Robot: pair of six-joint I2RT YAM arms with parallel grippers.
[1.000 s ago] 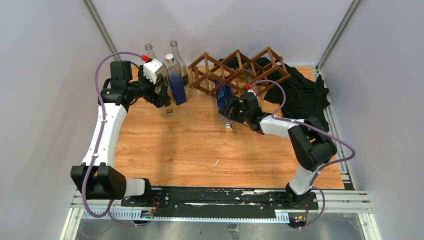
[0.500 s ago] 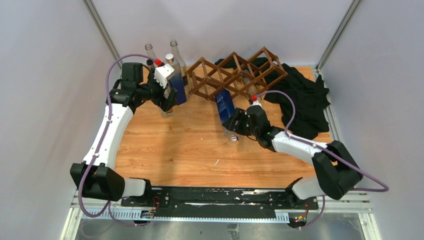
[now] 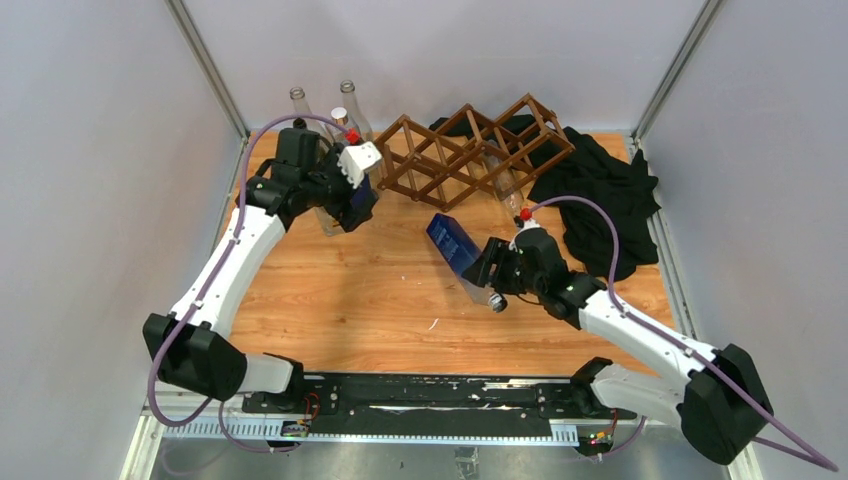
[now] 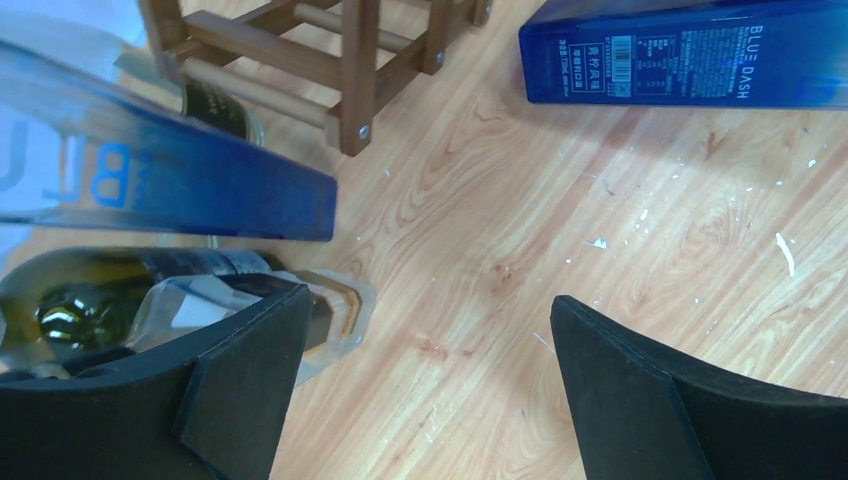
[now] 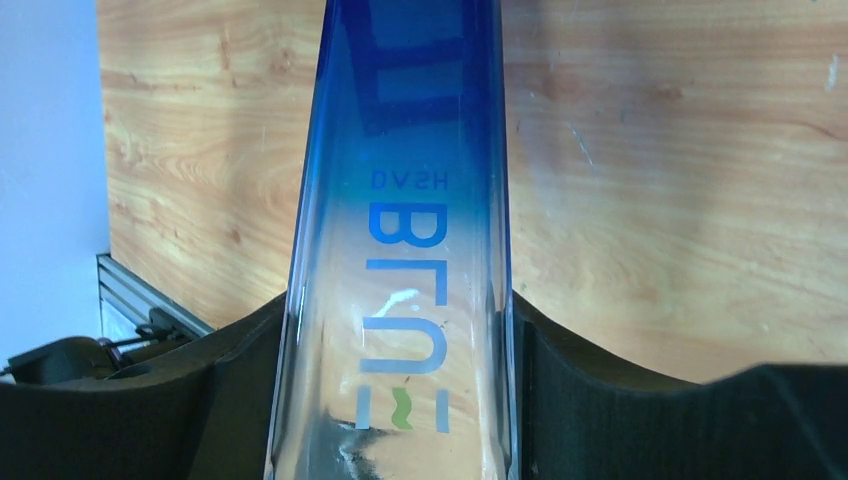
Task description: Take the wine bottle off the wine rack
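- Ref landmark: wine rack [image 3: 470, 150], dark brown lattice of diamond cells, standing far-centre on the wood table [image 3: 340, 310]. All posns below are rel. to it.
- Nearest, well in front of rack & a bit to its right: right gripper [image 3: 492, 276]. Its fingers [image 5: 600, 400] pinch the wine bottle [image 3: 452, 243] from both sides, at the clear end nr the neck.
- Wine bottle is out of the rack and apart from it, tilted. Blue base end pts toward rack front, capped neck toward the near table edge. Whether it touches the table: can't tell.
- Right wrist view: bottle glass fills the gap btwn the two pads, blue lettering on it, wood grain behind.
- At rack's left front corner: left gripper [image 3: 352, 208]. Fingers [image 4: 240, 390] spread wide, only bare table btwn them.
- Left wrist view: dark bottle [image 4: 120, 290] just beside the one finger. A second blue bottle [image 4: 150, 170] stands next to it, close to the rack's corner leg.
- Same view: the wine bottle's labelled blue side ("BLUE DASH") shows past that corner, clear of the slats.
- In rack, lower right-hand cell: a clear bottle [image 3: 505, 185] lies w/ neck poking out the front.
- Beside rack's left end: upright clear bottles [image 3: 348, 100].
- Behind & right of rack: black cloth [image 3: 600, 195], crumpled, partly tucked behind the lattice.
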